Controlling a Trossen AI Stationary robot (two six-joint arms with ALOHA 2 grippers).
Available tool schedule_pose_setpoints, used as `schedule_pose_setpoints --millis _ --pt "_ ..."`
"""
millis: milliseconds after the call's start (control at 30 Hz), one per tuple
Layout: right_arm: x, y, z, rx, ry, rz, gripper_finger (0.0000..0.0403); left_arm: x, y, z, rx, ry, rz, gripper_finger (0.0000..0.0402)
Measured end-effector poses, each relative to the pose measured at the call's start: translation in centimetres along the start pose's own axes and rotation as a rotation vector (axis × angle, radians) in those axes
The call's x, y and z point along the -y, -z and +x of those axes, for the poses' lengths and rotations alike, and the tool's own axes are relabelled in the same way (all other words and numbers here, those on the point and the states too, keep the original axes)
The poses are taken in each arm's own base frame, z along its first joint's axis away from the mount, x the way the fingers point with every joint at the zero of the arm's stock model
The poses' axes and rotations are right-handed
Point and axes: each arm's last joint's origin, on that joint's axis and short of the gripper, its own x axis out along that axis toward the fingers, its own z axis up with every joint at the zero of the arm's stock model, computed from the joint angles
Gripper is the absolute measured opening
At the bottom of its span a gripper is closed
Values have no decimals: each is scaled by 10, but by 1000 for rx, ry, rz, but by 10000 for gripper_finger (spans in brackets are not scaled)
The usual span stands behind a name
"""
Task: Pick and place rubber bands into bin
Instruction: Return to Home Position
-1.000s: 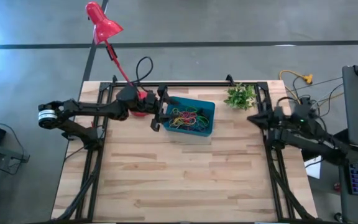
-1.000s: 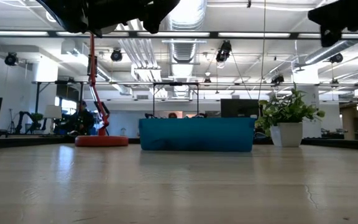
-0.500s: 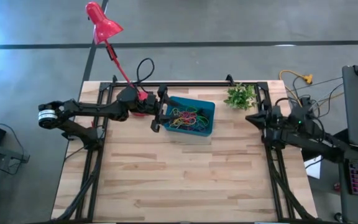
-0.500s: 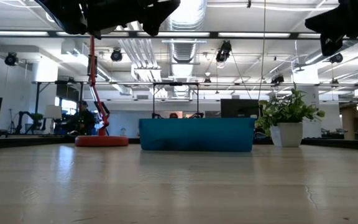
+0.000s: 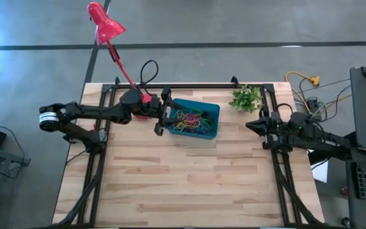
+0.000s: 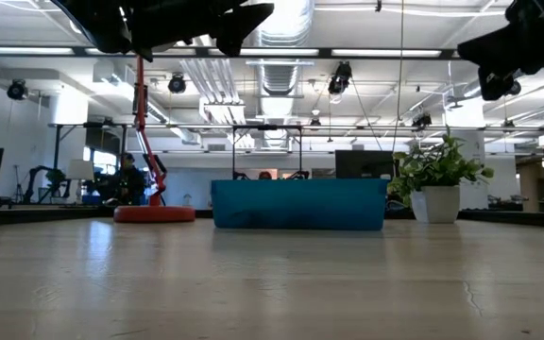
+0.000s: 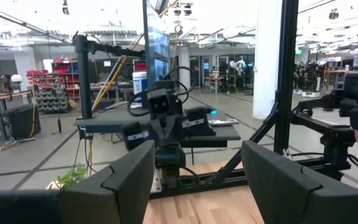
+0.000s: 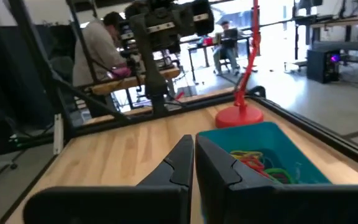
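Many rubber bands (image 5: 192, 121) tangled in bin (image 5: 215, 111), uncountable, left tool (image 5: 162, 112) released, right tool (image 5: 249, 125) clenched

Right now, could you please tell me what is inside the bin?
A tangled heap of rubber bands, red, green and yellow among them, lies in the bin. Anything beneath the heap is covered.
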Motion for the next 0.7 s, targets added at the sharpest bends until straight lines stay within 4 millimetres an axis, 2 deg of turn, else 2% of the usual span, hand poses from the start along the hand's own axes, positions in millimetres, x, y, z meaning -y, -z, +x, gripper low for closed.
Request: schedule_pose_setpoints --millis 300,500,700 --pt "4 28 15 47 -15 28 9 0 0 0 -2 0 0 224" --pt "6 29 15 49 21 -6 9 0 0 0 -2 0 5 224" --pt "12 51 22 63 58 50 9 0 1 0 -3 10 24 224"
